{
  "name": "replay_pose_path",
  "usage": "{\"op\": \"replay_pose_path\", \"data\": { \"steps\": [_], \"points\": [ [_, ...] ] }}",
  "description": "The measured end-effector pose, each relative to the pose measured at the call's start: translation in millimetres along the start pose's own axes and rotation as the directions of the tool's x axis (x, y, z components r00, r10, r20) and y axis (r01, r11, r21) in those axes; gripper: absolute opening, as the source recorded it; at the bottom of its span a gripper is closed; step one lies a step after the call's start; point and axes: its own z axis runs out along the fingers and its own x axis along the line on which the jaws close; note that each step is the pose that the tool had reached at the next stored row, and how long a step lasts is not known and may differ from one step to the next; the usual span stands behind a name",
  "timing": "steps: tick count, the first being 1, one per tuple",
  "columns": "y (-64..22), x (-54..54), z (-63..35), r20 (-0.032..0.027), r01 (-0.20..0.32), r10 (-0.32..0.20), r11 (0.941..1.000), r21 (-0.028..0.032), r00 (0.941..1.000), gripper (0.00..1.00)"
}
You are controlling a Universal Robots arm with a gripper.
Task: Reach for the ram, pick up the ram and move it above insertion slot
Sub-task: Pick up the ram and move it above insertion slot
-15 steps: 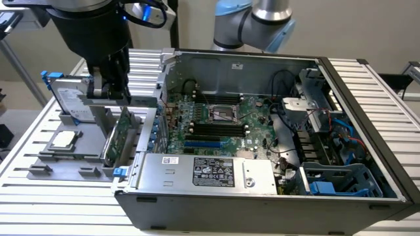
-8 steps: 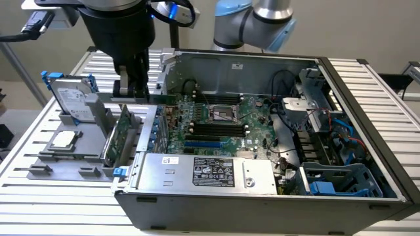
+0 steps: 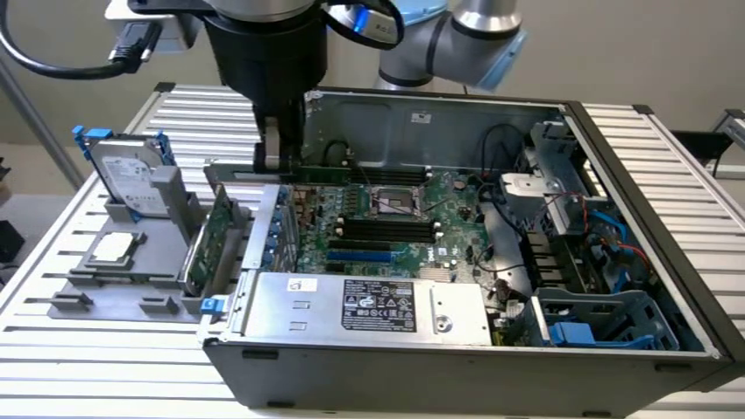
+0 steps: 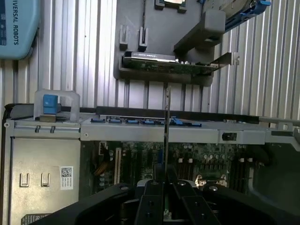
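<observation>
Nearest the exterior camera runs the front wall of the open case [image 3: 466,367], with the power supply [image 3: 361,305] just behind it. Going from the exterior view's left: a grey holder [image 3: 128,262] on the slatted table [image 3: 70,349] carries a hard drive [image 3: 131,179], a CPU [image 3: 113,247] and the larger card [image 3: 208,244], all untouched. Next, the gripper [image 3: 277,161] hangs over the case's left rear corner, fingers closed on the ram [image 3: 314,173], which is held on edge above the motherboard [image 3: 396,218]; in the wrist view the ram [image 4: 167,131] stands as a thin line rising between the fingers [image 4: 152,197]. Further right lie the dark memory slots [image 3: 385,229], then the drive cage [image 3: 594,319]. Risks, as judged: the grip is at one end only, so the stick could tilt or slip; any skew against a slot would jam the edge connector; the fingers pass close to the case wall and cabling.
</observation>
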Motion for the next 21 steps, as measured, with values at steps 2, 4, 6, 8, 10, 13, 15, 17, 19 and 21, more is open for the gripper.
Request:
{"op": "replay_pose_path", "data": {
  "steps": [2, 4, 6, 8, 10, 13, 15, 17, 19, 21],
  "points": [
    [-9.1, 0.1, -0.1, 0.0006, 0.0, 0.0, 1.0, 0.0, 1.0, 0.14],
    [-17.9, -0.4, -0.2, 0.0007, 0.0, 0.0, 1.0, 0.0, 1.0, 0.14],
    [-25.7, -2.0, 0.0, 0.0007, 0.0, 0.0, 1.0, 0.0, 1.0, 0.14],
    [-32.9, -4.5, 0.4, 0.0007, 0.0, 0.0, 1.0, 0.0001, 1.0, 0.14],
    [-39.3, -7.8, 1.0, 0.0008, 0.0, 0.0, 1.0, 0.0001, 1.0, 0.14],
    [-49.1, -13.4, 1.9, 0.0008, 0.0, 0.0, 1.0, 0.0001, 1.0, 0.14],
    [-55.7, -17.0, 2.5, 0.0006, 0.0, 0.0, 1.0, 0.0, 1.0, 0.14],
    [-62.7, -20.4, 3.2, 0.0003, 0.0, 0.0, 1.0, 0.0001, 1.0, 0.14],
    [-70.5, -23.3, 3.9, -0.0018, 0.0, 0.0, 1.0, 0.0, 1.0, 0.14],
    [-79.0, -25.4, 4.9, -0.0058, 0.0, 0.0, 1.0, -0.0001, 1.0, 0.14]
  ]
}}
